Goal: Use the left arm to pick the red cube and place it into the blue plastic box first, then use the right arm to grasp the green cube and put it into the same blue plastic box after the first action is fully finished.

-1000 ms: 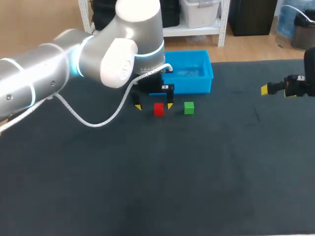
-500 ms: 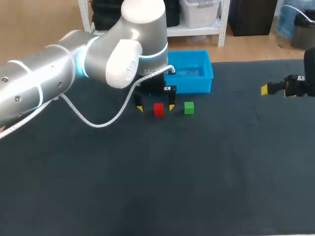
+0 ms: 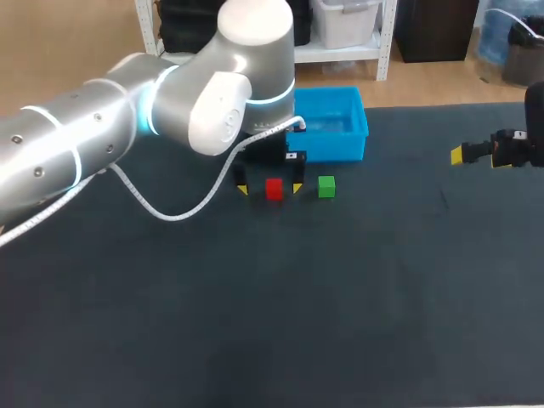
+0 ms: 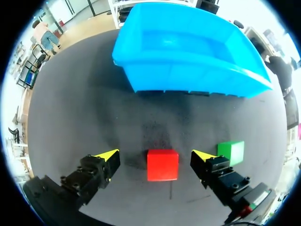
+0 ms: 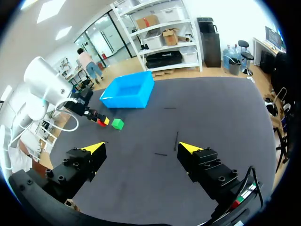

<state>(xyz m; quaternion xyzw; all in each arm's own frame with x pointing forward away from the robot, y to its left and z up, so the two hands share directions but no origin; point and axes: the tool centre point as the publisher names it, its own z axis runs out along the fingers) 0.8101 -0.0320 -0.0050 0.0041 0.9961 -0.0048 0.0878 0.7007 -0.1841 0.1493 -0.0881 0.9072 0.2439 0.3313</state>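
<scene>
Since a second ago my left claw point(image 4: 155, 156) has sunk a little and edged rightward, so its yellow tips now straddle the red cube point(image 4: 162, 165). It stands wide, both fingers clear of the cube, gripping nothing. The green cube point(image 4: 231, 152) sits just outside one finger, and the blue plastic box point(image 4: 188, 75) lies ahead. The red cube rests flat on the desk point(image 4: 70, 108), square to my fingers, no side longer. My right claw point(image 5: 141, 149) hangs wide, well apart, holding nothing.
</scene>
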